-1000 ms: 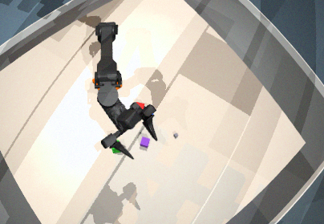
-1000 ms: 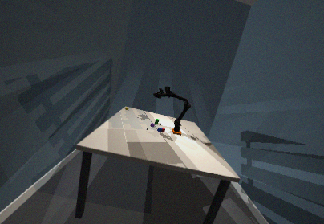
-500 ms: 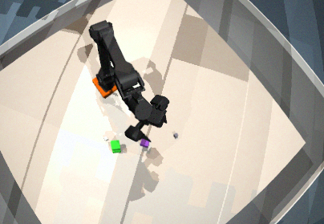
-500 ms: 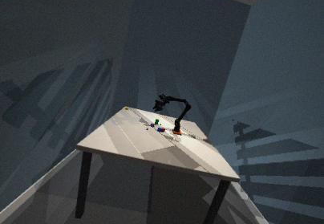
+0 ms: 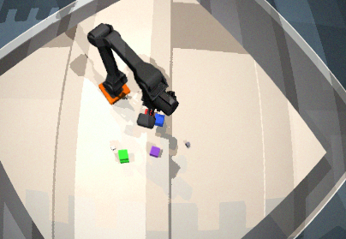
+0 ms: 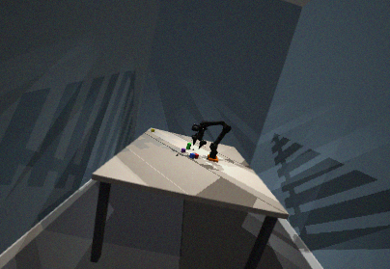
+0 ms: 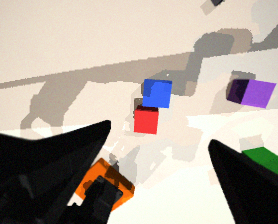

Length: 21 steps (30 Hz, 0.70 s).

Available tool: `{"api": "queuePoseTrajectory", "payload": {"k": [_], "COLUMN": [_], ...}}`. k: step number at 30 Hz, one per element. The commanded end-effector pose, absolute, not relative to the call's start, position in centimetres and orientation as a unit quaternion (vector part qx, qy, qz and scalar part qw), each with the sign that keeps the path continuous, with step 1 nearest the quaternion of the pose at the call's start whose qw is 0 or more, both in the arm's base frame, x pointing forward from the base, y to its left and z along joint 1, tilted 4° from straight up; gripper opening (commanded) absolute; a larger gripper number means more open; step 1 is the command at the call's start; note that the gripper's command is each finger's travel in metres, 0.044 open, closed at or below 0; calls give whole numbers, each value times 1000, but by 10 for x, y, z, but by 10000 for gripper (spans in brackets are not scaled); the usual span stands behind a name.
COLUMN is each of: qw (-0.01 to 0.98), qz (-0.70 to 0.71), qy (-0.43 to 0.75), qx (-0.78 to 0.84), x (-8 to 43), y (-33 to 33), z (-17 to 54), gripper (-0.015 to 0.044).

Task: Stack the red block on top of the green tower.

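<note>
The arm [image 5: 128,66] rises from its orange base [image 5: 114,92] left of centre in the top view, reaches to a shoulder joint at the upper left, then folds back toward frame centre. The wrist points down at the surface [image 5: 240,120]. The tool [image 7: 161,165] is fully spread and holds nothing. In the wrist view, its two dark fingers occupy the lower left and lower right corners, tips well apart. In the exterior view, the arm forms an arch right of centre.
</note>
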<state>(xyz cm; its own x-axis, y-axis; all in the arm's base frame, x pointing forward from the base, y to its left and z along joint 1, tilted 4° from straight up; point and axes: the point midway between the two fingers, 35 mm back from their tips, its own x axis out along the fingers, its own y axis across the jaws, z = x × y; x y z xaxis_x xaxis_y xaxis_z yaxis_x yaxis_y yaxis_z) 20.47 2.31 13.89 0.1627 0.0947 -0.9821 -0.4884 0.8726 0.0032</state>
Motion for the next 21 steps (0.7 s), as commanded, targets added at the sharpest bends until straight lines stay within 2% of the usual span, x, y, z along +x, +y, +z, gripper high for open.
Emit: {"api": "queuePoseTrajectory", "payload": {"k": [1,11,21], "qw": [705,705,705], "qz": [215,215,215], "qy": [646,646,646], "qx": [-199,-199,-199], "x": [180,182,186], "y": [26,27,29], "z": [129,127,78], "gripper": [440,440,440]}}
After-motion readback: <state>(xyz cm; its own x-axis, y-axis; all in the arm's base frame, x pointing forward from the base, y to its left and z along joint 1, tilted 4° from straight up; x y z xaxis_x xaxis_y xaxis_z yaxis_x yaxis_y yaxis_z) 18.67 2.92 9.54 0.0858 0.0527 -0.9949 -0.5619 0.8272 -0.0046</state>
